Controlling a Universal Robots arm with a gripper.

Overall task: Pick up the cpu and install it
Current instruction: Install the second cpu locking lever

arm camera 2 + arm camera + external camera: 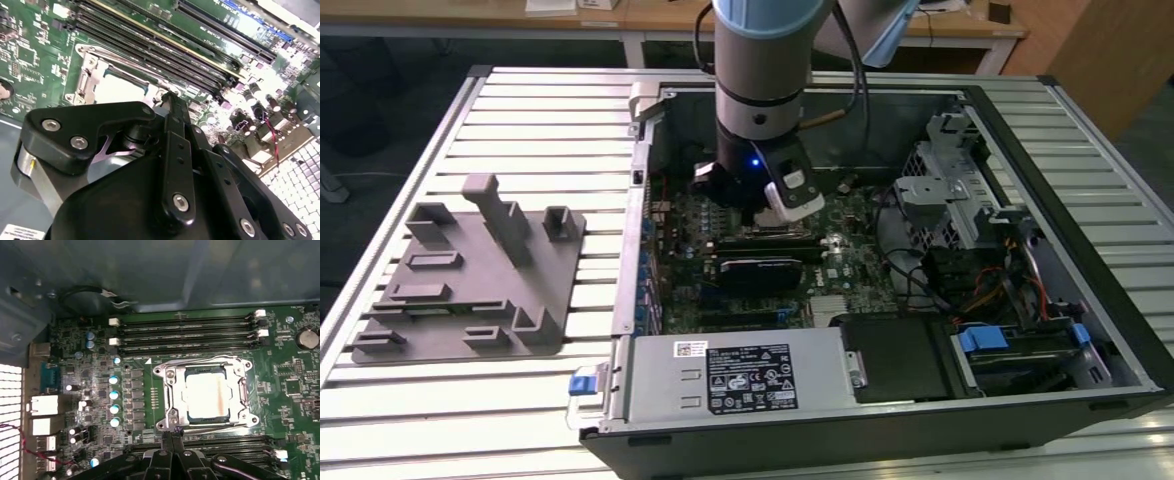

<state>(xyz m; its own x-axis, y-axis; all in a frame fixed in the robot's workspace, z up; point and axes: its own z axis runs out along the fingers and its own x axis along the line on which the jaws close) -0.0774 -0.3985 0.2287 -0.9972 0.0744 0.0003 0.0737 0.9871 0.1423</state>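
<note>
The cpu (207, 396), a flat square chip with a pale shiny top, lies inside the metal frame of the motherboard socket (167, 377). In the second wrist view the cpu (120, 89) shows just beyond the black fingertips. My gripper (171, 434) hangs above the board at the socket's edge, its fingers pressed together with nothing between them. In the exterior view my gripper (767, 212) reaches down into the open computer case (1014, 130), over the middle of the motherboard. My gripper (170, 98) is not touching the cpu.
Memory slots (185, 332) run along both sides of the socket. A grey plastic fixture (467, 290) lies on the slatted table at the exterior view's left. The power supply (734, 375) fills the case's near side. A drive cage and cables (961, 210) stand at the right.
</note>
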